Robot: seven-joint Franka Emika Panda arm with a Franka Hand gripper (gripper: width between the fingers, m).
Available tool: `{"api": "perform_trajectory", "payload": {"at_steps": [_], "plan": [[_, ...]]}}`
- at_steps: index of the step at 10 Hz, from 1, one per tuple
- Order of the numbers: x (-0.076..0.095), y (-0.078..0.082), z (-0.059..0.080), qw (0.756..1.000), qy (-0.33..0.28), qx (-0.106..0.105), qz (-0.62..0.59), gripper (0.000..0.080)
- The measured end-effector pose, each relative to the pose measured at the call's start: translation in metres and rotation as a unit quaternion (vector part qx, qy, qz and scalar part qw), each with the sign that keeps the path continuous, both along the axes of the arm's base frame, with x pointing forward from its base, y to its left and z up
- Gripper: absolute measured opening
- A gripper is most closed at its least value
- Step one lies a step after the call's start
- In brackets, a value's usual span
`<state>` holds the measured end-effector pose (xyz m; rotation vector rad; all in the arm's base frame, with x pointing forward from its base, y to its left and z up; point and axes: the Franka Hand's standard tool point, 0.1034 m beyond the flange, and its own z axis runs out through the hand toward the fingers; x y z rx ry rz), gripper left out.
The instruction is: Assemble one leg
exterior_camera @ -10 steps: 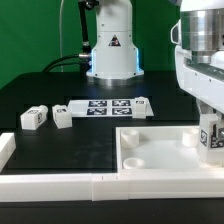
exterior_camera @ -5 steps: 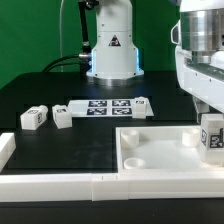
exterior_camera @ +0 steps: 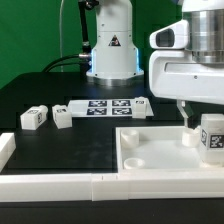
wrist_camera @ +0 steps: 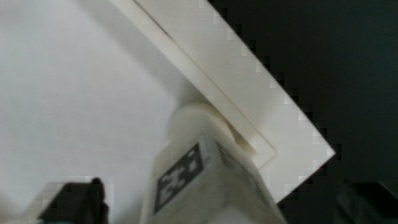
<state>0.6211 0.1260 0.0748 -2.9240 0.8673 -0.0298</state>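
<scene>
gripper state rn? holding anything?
Gripper: open. Both fingers show, one on each side of the leg, which stands upright on the tabletop.

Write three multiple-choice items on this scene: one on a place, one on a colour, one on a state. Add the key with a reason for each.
1. Where are two of the loose legs?
A. On the black table, at the exterior view's left of the marker board.
B. Stacked on top of that board.
C. In a red bowl.

2. What colour is the tabletop?
A. Red.
B. Blue.
C. White.

3. How is the leg at the tabletop's edge, at the exterior view's right?
A. Lying on its side.
B. Standing upright.
C. Hanging high above the tabletop.

Key:
1 A: these two sit on the dark surface beside the board.
2 C: it shows plain white.
3 B: it stands taller than wide on the tabletop, its tag facing the camera.
</scene>
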Motion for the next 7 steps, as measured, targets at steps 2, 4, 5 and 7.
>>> {"api": "perform_trajectory", "payload": {"at_steps": [2,4,5,7], "plan": [[0.0,-0.0007,-0.0007,0.991,-0.003,-0.008,0.132,0.0649],[0.0012,-0.0037,-0.001,0.966,-0.01,-0.023,0.259,0.0649],[0.0028,-0.0051,-0.0006,0.957,-0.016,-0.027,0.29,0.0649],[0.0028,-0.0053,-0.0006,0.957,-0.016,-0.027,0.288,0.0619]]}}
